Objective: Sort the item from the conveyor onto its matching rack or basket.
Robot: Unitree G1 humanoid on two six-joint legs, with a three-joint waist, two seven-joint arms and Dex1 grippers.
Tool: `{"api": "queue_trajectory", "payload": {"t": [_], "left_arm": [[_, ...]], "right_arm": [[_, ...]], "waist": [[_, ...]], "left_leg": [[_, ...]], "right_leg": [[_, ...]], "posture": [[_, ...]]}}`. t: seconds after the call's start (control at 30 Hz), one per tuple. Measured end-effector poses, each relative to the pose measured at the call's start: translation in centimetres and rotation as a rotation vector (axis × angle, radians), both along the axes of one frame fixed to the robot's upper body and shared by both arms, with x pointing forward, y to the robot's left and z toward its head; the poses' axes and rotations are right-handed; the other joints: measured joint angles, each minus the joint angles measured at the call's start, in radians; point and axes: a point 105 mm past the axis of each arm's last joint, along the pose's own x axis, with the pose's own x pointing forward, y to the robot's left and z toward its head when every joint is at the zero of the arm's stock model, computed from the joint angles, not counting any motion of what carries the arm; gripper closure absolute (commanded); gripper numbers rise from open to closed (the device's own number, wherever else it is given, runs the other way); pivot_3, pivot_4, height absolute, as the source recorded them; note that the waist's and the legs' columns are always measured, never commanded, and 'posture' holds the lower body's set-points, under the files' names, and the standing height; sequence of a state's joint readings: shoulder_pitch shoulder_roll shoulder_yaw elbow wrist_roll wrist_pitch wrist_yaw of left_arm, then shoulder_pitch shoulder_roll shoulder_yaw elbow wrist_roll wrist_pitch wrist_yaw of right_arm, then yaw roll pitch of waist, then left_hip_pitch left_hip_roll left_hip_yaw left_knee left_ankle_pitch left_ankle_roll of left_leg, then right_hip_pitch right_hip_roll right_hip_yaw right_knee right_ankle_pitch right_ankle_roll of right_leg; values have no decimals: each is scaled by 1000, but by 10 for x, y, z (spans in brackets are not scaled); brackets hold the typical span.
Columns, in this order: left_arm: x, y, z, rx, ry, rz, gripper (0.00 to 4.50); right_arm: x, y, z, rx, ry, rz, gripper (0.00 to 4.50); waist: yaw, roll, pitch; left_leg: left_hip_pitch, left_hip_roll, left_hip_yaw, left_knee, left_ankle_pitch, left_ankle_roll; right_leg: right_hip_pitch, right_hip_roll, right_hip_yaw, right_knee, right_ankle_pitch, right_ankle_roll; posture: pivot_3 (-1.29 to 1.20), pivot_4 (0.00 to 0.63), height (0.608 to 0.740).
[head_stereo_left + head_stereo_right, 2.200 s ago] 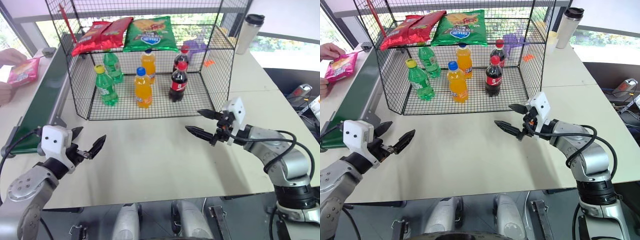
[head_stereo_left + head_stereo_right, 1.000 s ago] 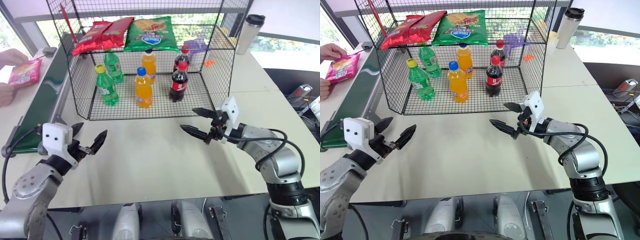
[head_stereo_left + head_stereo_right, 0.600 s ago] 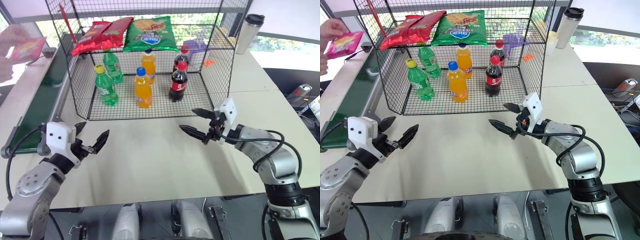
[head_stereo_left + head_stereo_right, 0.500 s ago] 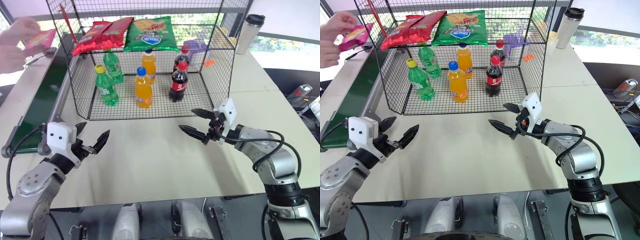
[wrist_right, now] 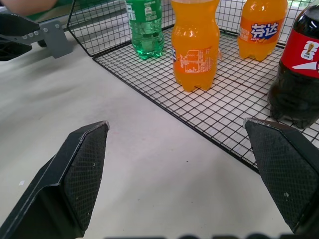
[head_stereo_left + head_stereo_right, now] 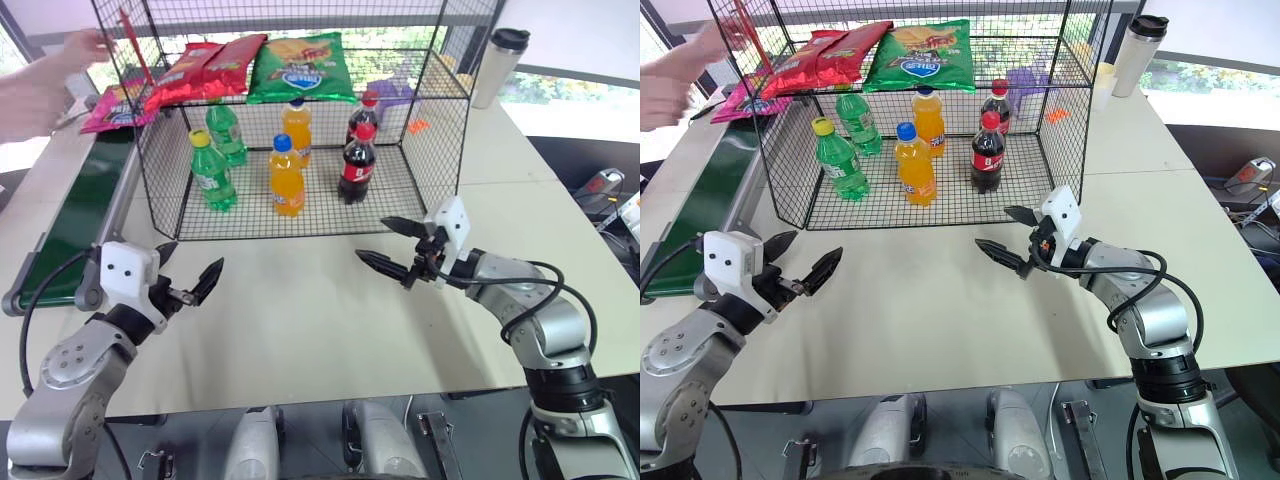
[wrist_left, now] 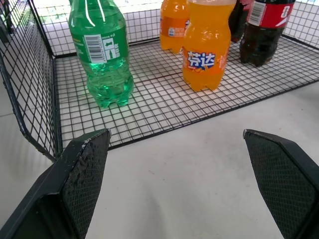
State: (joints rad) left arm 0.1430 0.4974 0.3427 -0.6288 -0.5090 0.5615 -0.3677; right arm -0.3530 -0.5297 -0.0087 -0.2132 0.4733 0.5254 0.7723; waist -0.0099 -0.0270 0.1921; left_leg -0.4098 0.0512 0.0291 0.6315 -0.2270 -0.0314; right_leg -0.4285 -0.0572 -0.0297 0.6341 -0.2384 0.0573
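Lying at the far left on the long dark green conveyor belt (image 6: 70,215), beside the black wire-mesh rack (image 6: 300,215): flat magenta-pink crisp bag (image 6: 108,110), a person's hand (image 6: 45,85) hovering just above. Hanging over the pale bench (image 6: 300,320), jaws spread wide and gripping nothing: left gripper (image 6: 188,283), right gripper (image 6: 390,248).

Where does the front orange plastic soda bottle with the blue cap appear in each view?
Left eye view: orange bottle on the black wire rack's lower floor, front middle.
Right eye view: same place, front row.
Left wrist view: the nearer orange bottle, beside the green bottle.
Right wrist view: the nearer orange bottle.
Shared landmark: that green bottle.
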Motion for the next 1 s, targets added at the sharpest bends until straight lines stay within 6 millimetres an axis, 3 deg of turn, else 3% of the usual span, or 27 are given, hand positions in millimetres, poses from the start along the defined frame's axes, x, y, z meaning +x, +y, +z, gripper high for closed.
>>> {"api": "queue_trajectory", "payload": {"t": [0.17, 0.27, 0.37, 0.43, 0.53, 0.73, 1.0], "left_arm": [[0, 3, -1, 34, 1, 21, 60], [-3, 12, 8, 146, -19, 48, 60], [-8, 45, 49, 465, -138, 159, 60], [-18, 70, 74, 907, -178, 197, 60], [-25, 99, 90, 1279, -184, 222, 60], [-24, 132, 66, 1516, -73, 174, 60], [-8, 139, 40, 1599, -25, 148, 60]], "right_arm": [[4, 0, 3, 6, -1, 9, 0], [7, 5, 15, 66, 23, 47, 0], [4, 17, 48, 203, 50, 152, 0], [-2, 24, 72, 258, 37, 235, 0], [-8, 40, 81, 213, 18, 333, 0], [-7, 55, 61, 74, 13, 395, 0], [-6, 56, 59, 53, -1, 396, 0]], "waist": [[0, 0, 0], [-3, 0, 0], [-5, -1, 1], [-7, 2, 0], [-1, 8, -1], [-1, 8, -1], [-3, 8, -1]], "left_leg": [[0, 0, 0, 0, 0, 0], [0, 0, 0, 0, 0, 0], [1, 2, 0, -1, 0, 0], [1, 3, 1, -4, 0, 0], [1, 2, 3, -5, 0, 0], [-2, 1, 7, -5, 0, 0], [-3, 1, 8, -5, 0, 0]], "right_leg": [[0, 0, 0, 0, 0, 0], [0, 1, 0, 1, 0, 0], [-1, 2, 0, 2, 1, -1], [-2, 3, 0, -1, 1, -3], [-3, 0, 0, -2, 1, -3], [-6, -5, -1, -3, 1, -2], [-7, -5, 0, -2, 2, -2]], "posture": [[0, 150, 740], [0, 150, 740], [0, 150, 740], [0, 150, 740], [0, 150, 740], [0, 150, 740], [0, 150, 740]]}}
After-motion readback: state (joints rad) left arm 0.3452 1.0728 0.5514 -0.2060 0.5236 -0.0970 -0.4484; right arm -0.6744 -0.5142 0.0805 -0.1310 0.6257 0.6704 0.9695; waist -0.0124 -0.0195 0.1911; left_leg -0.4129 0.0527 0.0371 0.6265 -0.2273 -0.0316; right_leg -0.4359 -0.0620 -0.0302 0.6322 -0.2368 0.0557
